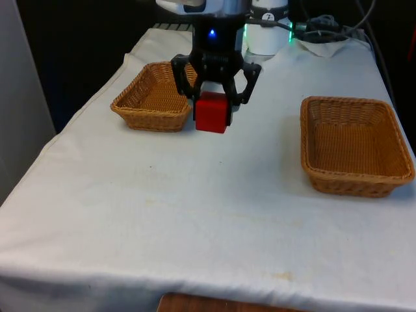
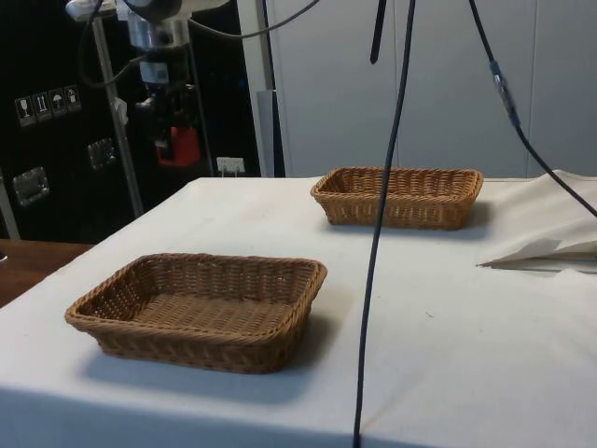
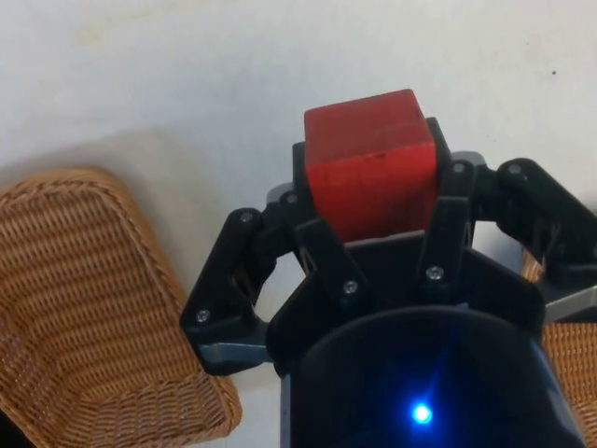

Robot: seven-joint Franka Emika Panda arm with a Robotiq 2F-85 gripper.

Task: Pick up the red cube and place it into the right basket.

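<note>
My black gripper [image 1: 214, 99] is shut on the red cube [image 1: 212, 112] and holds it in the air above the white cloth. It hangs just off the right-hand edge of the left wicker basket [image 1: 153, 97]. The right basket [image 1: 354, 146] stands well off towards the front view's right, with nothing in it. From the side, the cube [image 2: 179, 147] hangs in the gripper [image 2: 173, 135] high above the table, past the near basket [image 2: 201, 308]; the far basket [image 2: 399, 196] lies behind. In the wrist view the cube [image 3: 373, 173] sits between the fingers [image 3: 317, 245].
A wicker basket [image 3: 84, 308] lies to the left of the gripper in the wrist view. Black cables [image 2: 378, 233] hang in front of the side camera. Rumpled cloth [image 2: 546, 250] and cables [image 1: 325, 32] lie near the robot's end of the table.
</note>
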